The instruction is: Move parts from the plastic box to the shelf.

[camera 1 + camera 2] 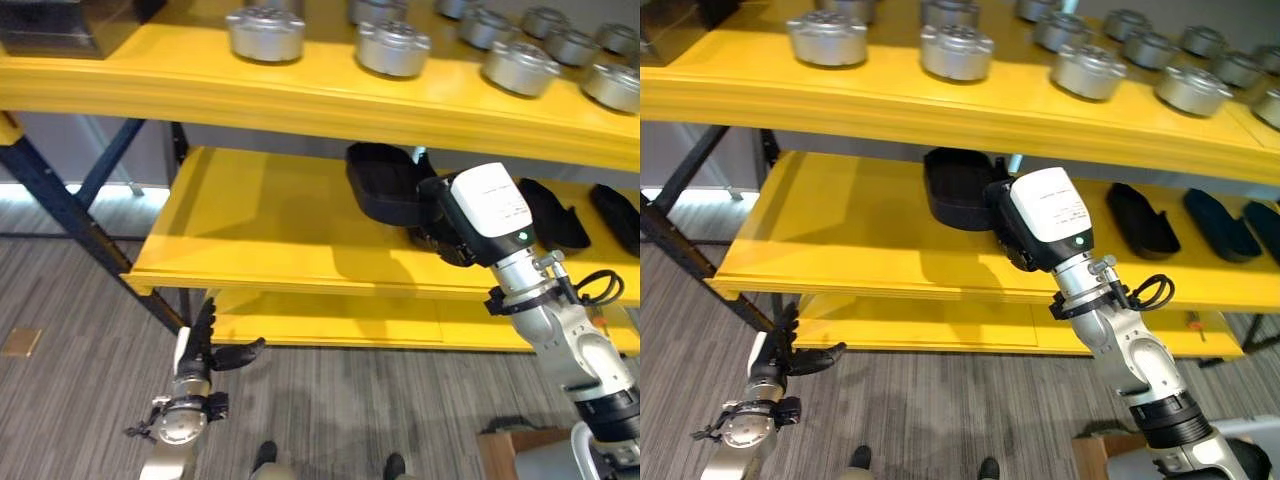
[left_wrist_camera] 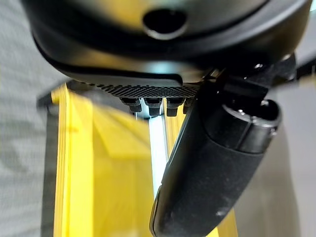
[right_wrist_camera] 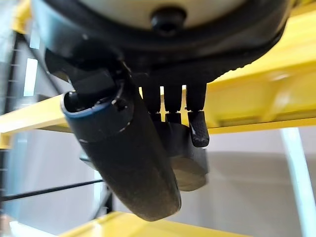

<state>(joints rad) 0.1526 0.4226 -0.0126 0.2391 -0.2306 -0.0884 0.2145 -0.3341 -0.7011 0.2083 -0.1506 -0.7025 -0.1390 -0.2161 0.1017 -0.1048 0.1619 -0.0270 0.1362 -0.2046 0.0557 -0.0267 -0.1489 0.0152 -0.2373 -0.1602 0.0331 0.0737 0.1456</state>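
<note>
A black moulded part (image 1: 380, 185) is held above the yellow middle shelf (image 1: 260, 235), under the top shelf. My right hand (image 1: 440, 225) reaches in at its right end. In the right wrist view the fingers (image 3: 197, 128) and thumb curl round the dark part (image 3: 190, 165), pinching its edge. My left hand (image 1: 205, 345) hangs low in front of the bottom shelf, above the floor, with fingers straight and thumb spread; it holds nothing. The left wrist view shows that hand (image 2: 217, 168) over the yellow shelf edge.
More black parts (image 1: 555, 215) lie to the right on the middle shelf. Several silver round parts (image 1: 265, 32) stand on the top shelf (image 1: 200, 85), with a dark box (image 1: 70, 25) at its left. A blue brace (image 1: 60, 205) slants down left. A cardboard box (image 1: 520, 450) sits lower right.
</note>
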